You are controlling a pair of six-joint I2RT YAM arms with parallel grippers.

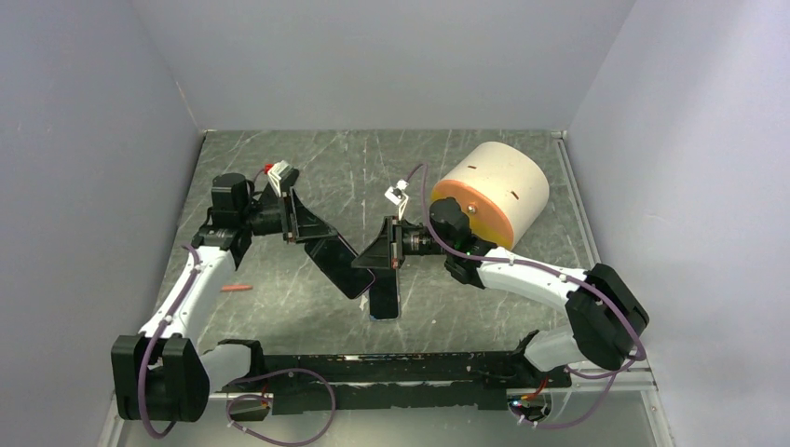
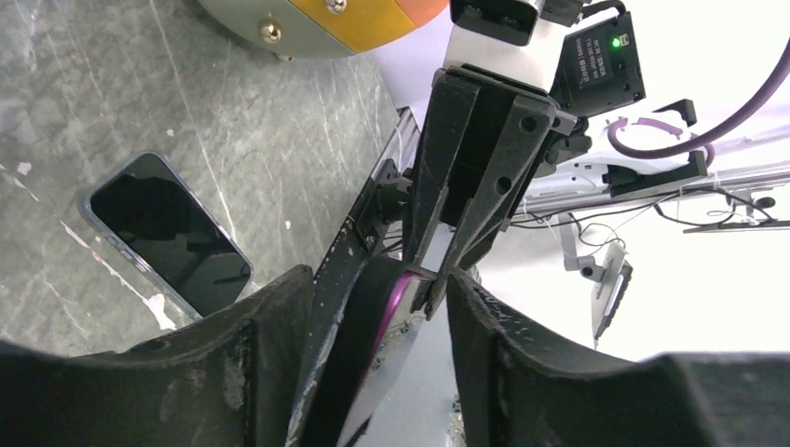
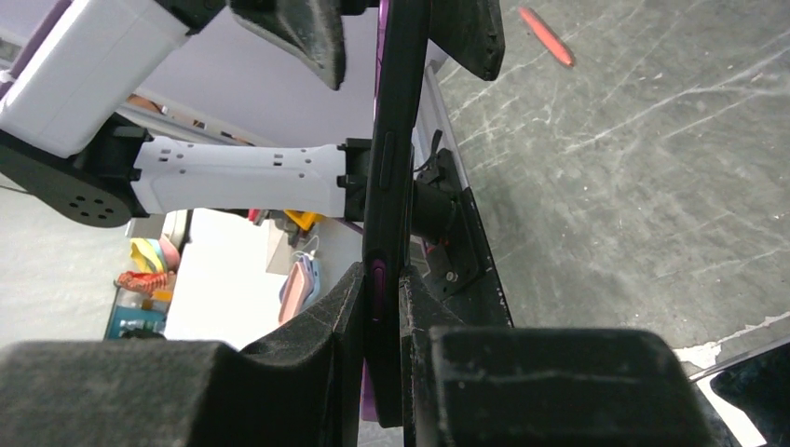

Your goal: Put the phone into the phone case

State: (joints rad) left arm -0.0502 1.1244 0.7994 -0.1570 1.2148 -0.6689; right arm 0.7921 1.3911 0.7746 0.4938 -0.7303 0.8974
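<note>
A black phone case (image 1: 341,267) with the purple-edged phone (image 2: 402,298) inside it hangs tilted above the table between both arms. My right gripper (image 1: 370,261) is shut on one end of it; in the right wrist view its pads (image 3: 347,307) press both faces of the case (image 3: 396,140). My left gripper (image 2: 377,279) straddles the other end with its jaws open and a clear gap on one side. The same open left gripper (image 3: 391,42) shows at the top of the right wrist view.
A second phone with a dark screen and a clear rim (image 1: 384,303) lies flat on the table under the grippers. A beige cylinder with an orange face (image 1: 489,191) lies at the back right. A small red stick (image 1: 236,288) lies near the left arm.
</note>
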